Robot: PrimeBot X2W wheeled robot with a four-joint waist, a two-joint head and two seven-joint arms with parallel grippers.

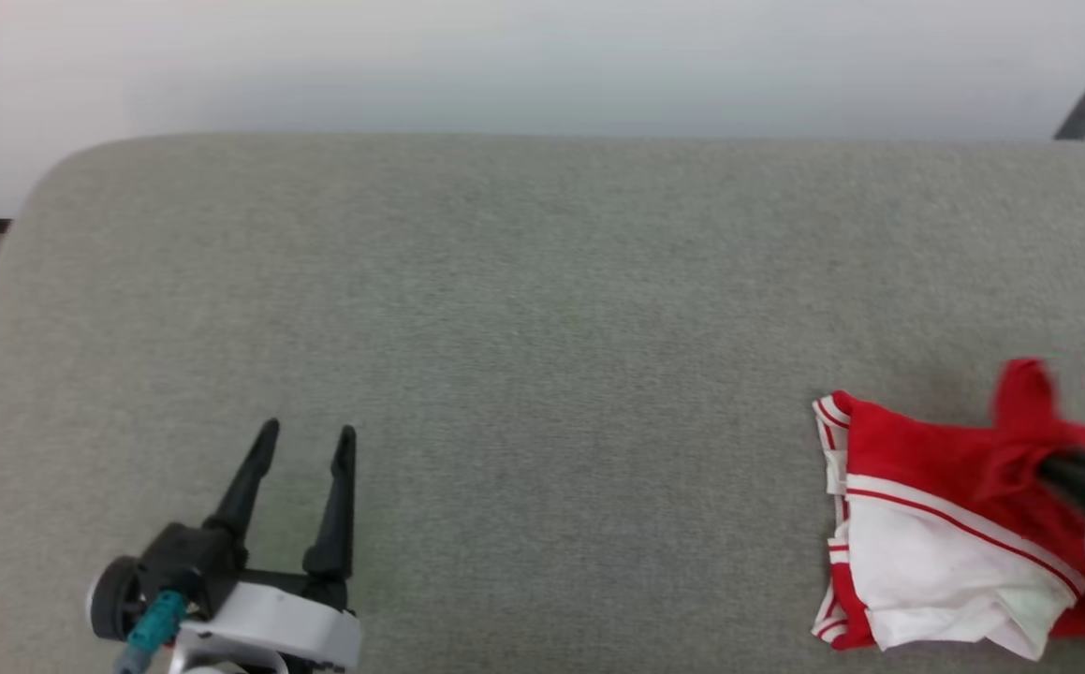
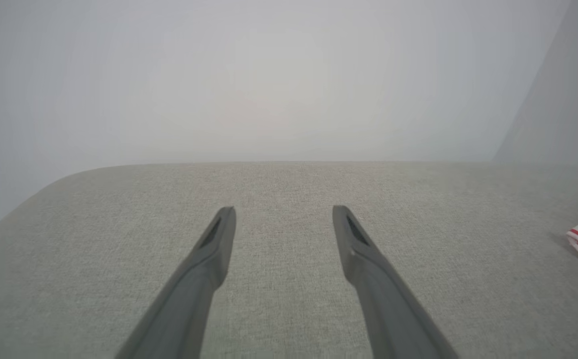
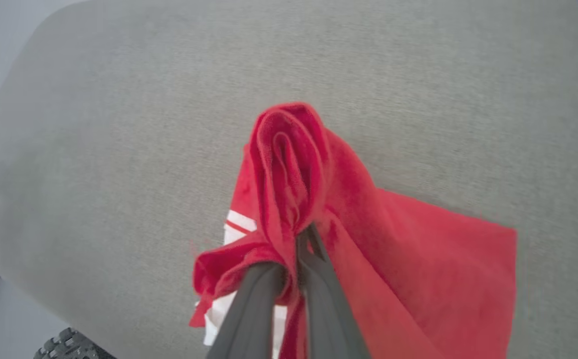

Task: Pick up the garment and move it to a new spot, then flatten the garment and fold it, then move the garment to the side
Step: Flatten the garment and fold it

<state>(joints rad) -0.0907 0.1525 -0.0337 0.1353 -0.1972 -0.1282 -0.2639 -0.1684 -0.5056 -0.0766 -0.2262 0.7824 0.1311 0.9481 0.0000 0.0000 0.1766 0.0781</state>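
Two claws. Right claw (image 3: 304, 234) pinched tight on bunched red fold of garment (image 1: 935, 505), far right of cushion (image 1: 542, 309). Left claw (image 1: 306, 432) gaped wide, empty, well apart. Looked soft, light, floppy; judged best taken at striped trim corners.

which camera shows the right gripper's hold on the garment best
The right wrist view: close up, the right gripper is shut on a bunched red fold of the garment. The head view has the garment at its right edge, the fingers half buried in fabric. The left wrist view shows a striped corner.
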